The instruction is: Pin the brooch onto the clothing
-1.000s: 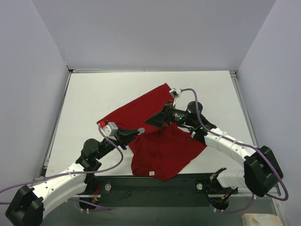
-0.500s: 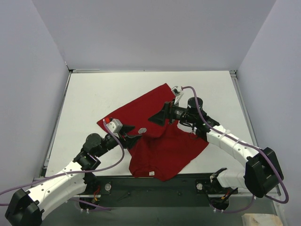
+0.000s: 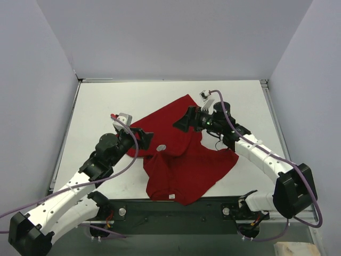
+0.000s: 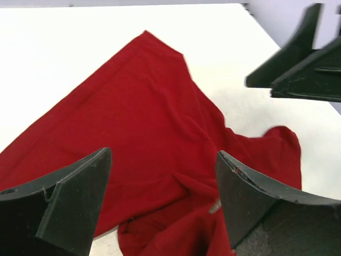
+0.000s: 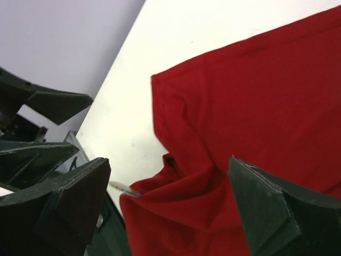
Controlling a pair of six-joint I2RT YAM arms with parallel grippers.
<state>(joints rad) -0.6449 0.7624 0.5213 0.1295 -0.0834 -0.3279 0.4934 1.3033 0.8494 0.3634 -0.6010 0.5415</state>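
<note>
The clothing [image 3: 181,160], a deep-red T-shirt, lies crumpled in the middle of the table. The brooch [image 3: 161,147], a tiny pale disc, sits on a raised fold near the shirt's left edge with nothing gripping it. My left gripper [image 3: 147,139] stands open just left of it, jaws empty. In the left wrist view the open gripper [image 4: 164,154] frames the shirt [image 4: 144,117], and a pale sliver [image 4: 214,207] shows by the right finger. My right gripper [image 3: 182,121] hangs open over the shirt's upper part. In the right wrist view the gripper [image 5: 169,160] is open, with the brooch [image 5: 126,188] edge-on at the fold.
A small white label [image 3: 172,197] shows at the shirt's near hem. White tabletop [image 3: 106,106] surrounds the shirt, with walls on three sides. The left gripper's dark fingers [image 5: 50,104] show at the left of the right wrist view.
My left gripper opened, let go of the brooch and drew back up-left; the brooch stayed on the fold. The right gripper lifted away toward the back and opened wider.
</note>
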